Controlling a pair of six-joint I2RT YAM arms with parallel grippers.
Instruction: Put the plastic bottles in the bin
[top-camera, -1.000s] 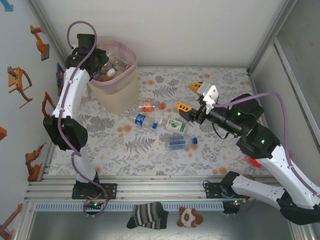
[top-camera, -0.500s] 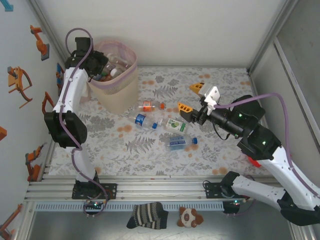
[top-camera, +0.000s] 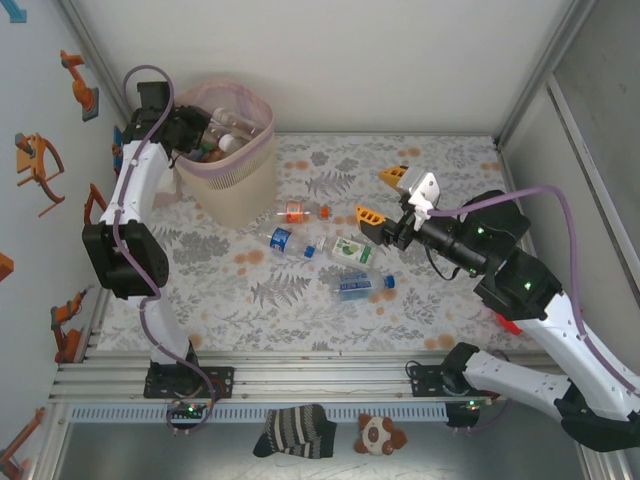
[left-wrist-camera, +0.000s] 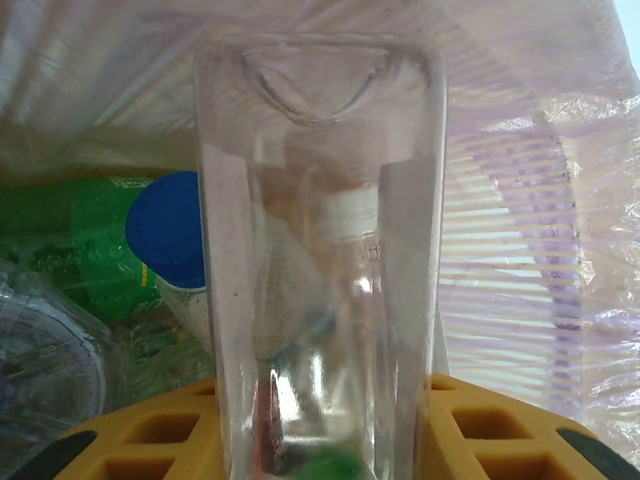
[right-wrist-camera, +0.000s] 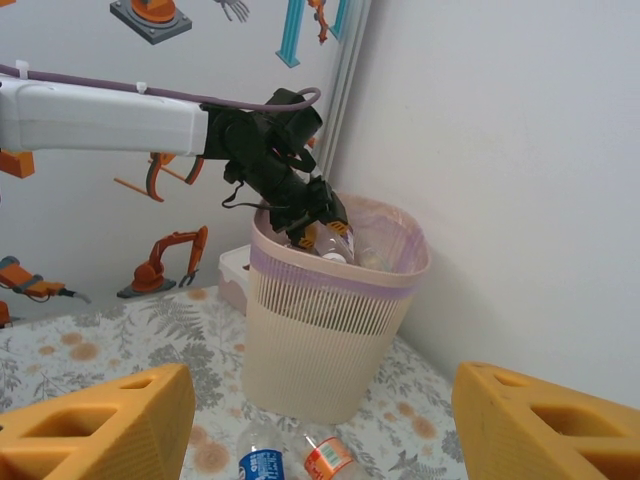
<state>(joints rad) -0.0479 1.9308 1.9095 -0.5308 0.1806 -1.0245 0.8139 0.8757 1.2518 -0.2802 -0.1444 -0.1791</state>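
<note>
The left gripper pinches a clear bottle over the bin, seemingly poised to drop it in. The right gripper hangs half open and empty above loose bottles on the table, ready to pick.

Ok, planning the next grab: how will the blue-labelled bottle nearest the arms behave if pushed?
The blue-labelled bottle lies on its side, so it would probably roll. It looks clear and empty, so likely light and prone to skidding.

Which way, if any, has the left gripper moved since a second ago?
Yes: the left gripper has drifted slightly left, toward the bin's left rim.
</note>
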